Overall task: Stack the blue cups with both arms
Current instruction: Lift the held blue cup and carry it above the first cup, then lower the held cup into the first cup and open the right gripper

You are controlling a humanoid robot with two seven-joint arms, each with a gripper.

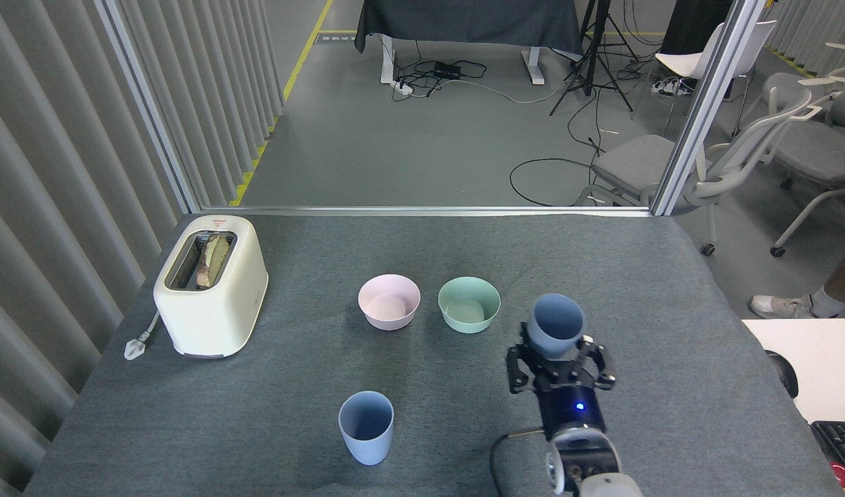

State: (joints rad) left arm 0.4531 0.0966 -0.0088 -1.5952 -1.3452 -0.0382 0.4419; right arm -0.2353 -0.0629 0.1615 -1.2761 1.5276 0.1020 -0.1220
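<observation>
Head view, and the right arm comes up from the bottom edge, its lower part cut off there. The right gripper [557,366] has its black fingers [516,364] clamped round the lower half of a blue cup [556,324], so the cup's base is hidden behind them; only the rim and upper wall show. The held cup tilts a little away, mouth open toward us, sitting right of centre over the table [657,276], toward its right side and just beside the mint-green bowl [469,304]. It hangs well above the cloth. A small blue light glows on the wrist.

No left arm in the picture at all.

The second blue cup [366,427] stands upright and alone near the table's front edge, a bit left of centre, well apart from the held one. Between and beyond them, near the middle of the table, the pink bowl [389,301] and the mint-green bowl sit side by side, close but not touching. A cream toaster [210,285] with a slice in its slot sits by the left edge, its plug lying on the cloth at the edge.

At the right frame edge, a person's leg and shoe [785,306] are partly cut off, and a keyboard corner [840,442] peeks in at the bottom right.
</observation>
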